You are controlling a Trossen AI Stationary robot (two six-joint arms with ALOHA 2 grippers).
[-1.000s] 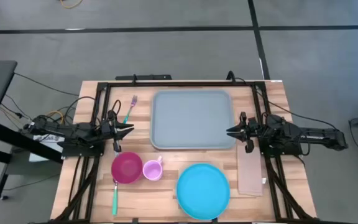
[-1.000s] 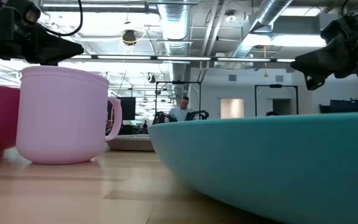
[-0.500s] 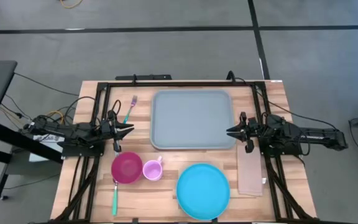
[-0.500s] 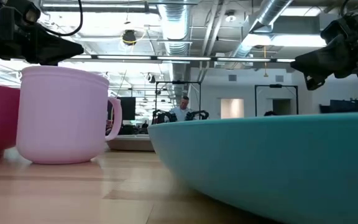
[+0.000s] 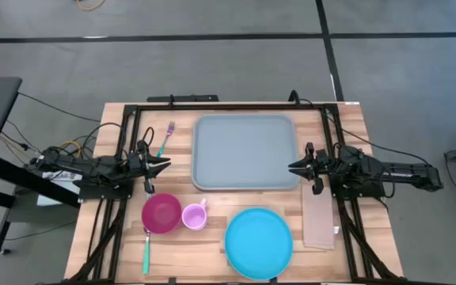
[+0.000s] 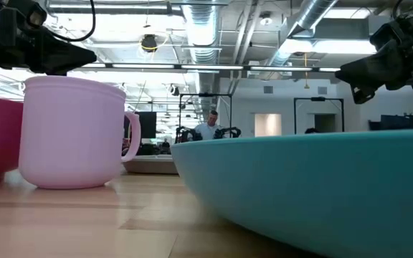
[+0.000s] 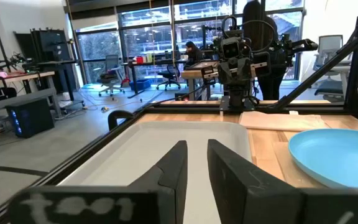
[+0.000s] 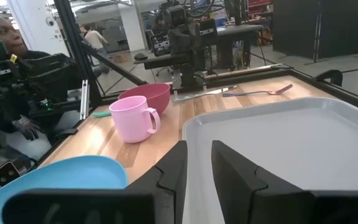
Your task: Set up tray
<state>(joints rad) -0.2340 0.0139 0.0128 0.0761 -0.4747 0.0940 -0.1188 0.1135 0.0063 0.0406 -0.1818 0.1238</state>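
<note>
The pale grey-blue tray lies flat on the far middle of the wooden table, and shows in both wrist views. My left gripper hovers just beyond the tray's left rim, pointing toward it, fingers close together and empty. My right gripper hovers over the tray's right rim, pointing left, fingers close together and empty. Both stay above the table in the low view.
Near the front lie a bright-blue plate, a magenta bowl and a pink mug. A green spoon lies below the bowl, a fork left of the tray, and a tan napkin at the right.
</note>
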